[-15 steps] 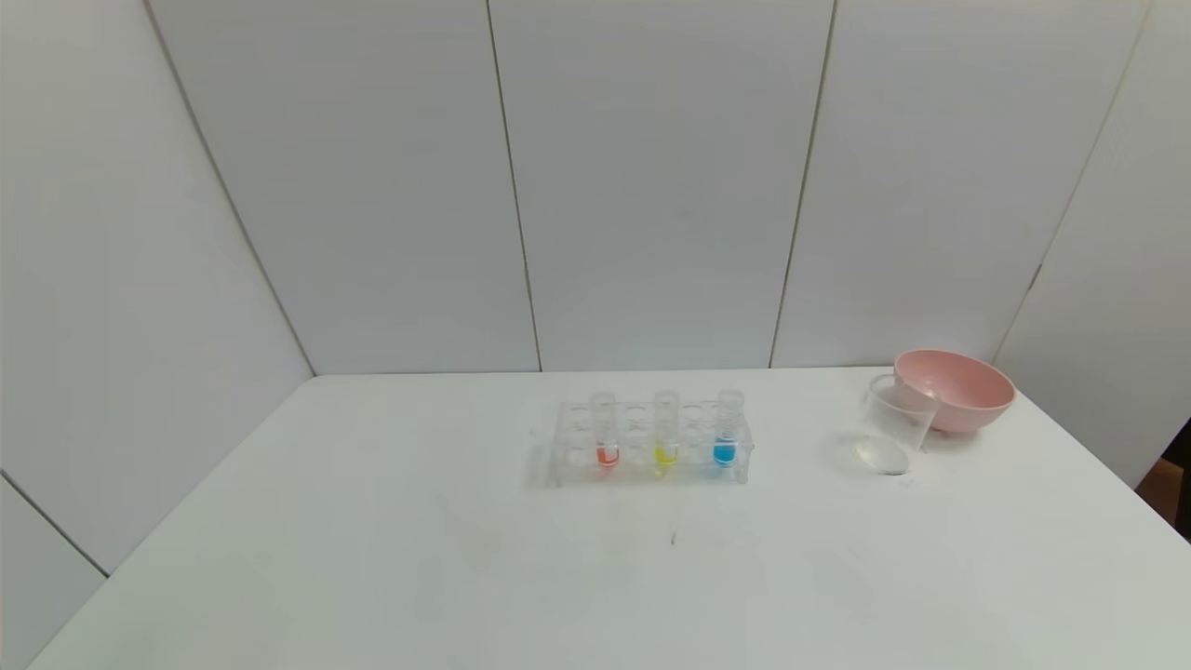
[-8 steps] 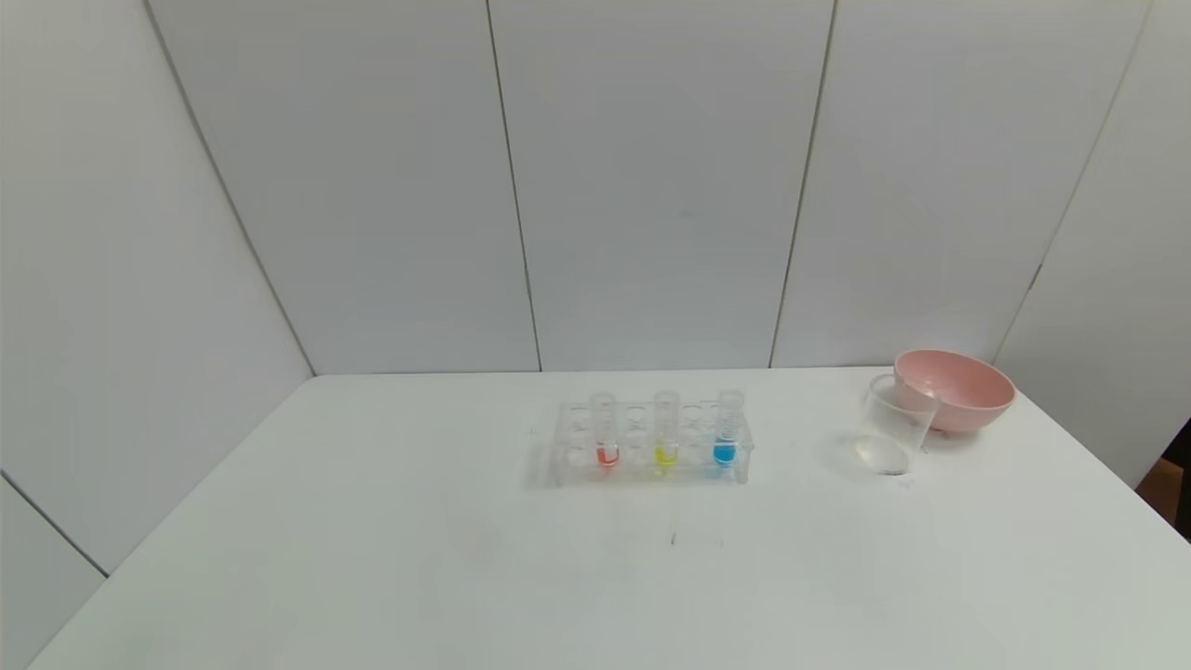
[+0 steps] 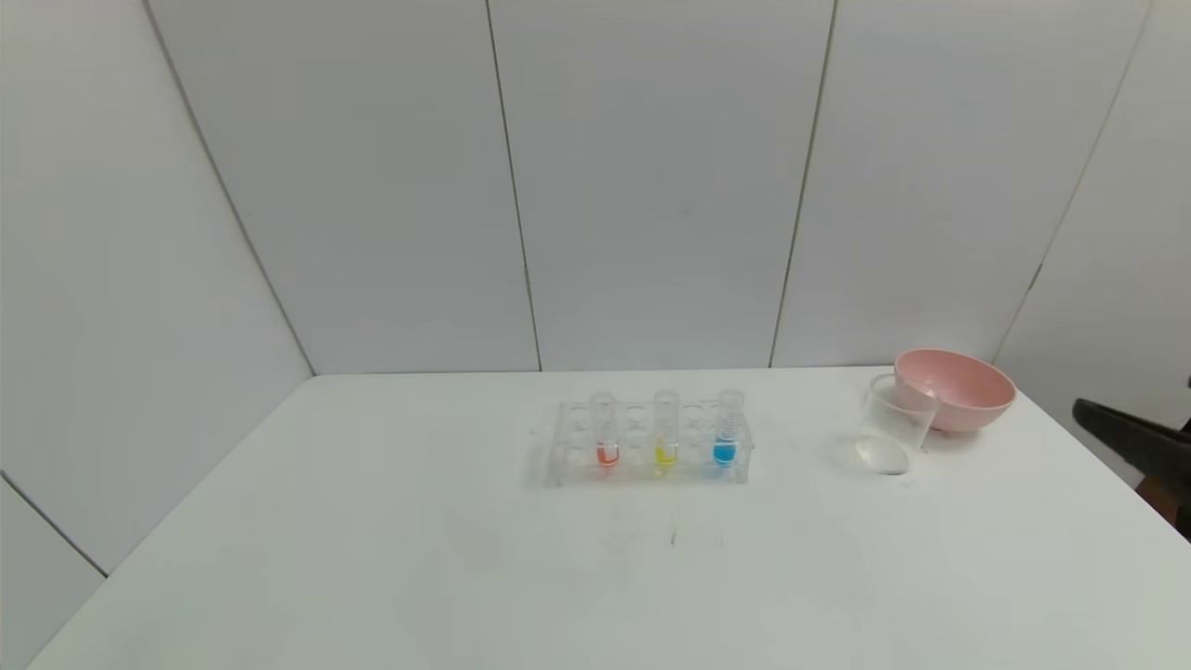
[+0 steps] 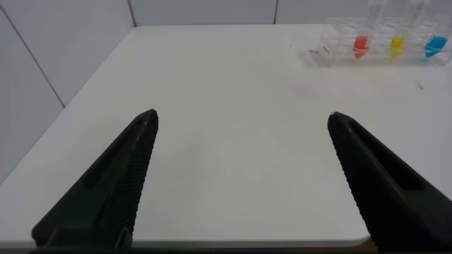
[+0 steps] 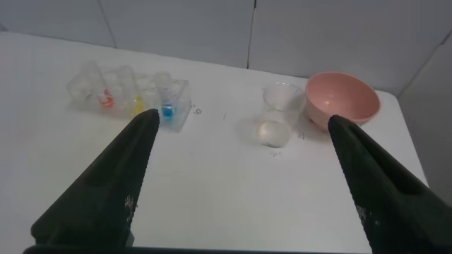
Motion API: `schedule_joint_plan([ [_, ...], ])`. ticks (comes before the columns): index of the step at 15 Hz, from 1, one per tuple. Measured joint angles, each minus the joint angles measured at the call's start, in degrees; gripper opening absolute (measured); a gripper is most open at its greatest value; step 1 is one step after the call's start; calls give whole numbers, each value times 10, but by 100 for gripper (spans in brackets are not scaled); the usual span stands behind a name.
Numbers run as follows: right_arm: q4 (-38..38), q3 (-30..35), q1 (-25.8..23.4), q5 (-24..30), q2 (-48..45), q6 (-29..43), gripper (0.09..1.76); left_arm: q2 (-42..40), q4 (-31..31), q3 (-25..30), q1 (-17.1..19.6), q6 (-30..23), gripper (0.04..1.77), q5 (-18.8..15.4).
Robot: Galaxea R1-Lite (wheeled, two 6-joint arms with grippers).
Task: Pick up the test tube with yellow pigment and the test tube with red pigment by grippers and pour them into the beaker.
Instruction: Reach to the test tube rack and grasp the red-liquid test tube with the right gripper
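On my white tabletop (image 3: 372, 558), the rack (image 3: 649, 447) holds three tubes upright. Right tool (image 5: 240, 121) enters at three o'clock, spread; left tool (image 4: 241, 120) spread, empty.

The head view looks forward and down over the table (image 3: 465, 577) from some way back. Both wrist views face it low from near edges, apparently; all three share the rack (image 3: 649, 445).

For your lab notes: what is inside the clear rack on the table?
The rack holds three upright tubes: red, yellow and blue, each with a little liquid at its tip. The other holes look empty, though clear plastic makes that hard to confirm.
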Motion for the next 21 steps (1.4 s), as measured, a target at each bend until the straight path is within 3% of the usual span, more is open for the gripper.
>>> schedule_joint_plan([
  [3, -33, -22, 126, -106, 89, 23, 171, 0, 0, 0, 0, 0, 172, 0],
  [11, -38, -121, 313, -218, 314, 168, 171, 0, 0, 0, 0, 0, 172, 0],
  [15, -38, -189, 363, -225, 426, 206, 171, 0, 0, 0, 0, 0, 172, 0],
  [21, -37, -331, 376, -252, 603, 209, 171, 0, 0, 0, 0, 0, 172, 0],
])
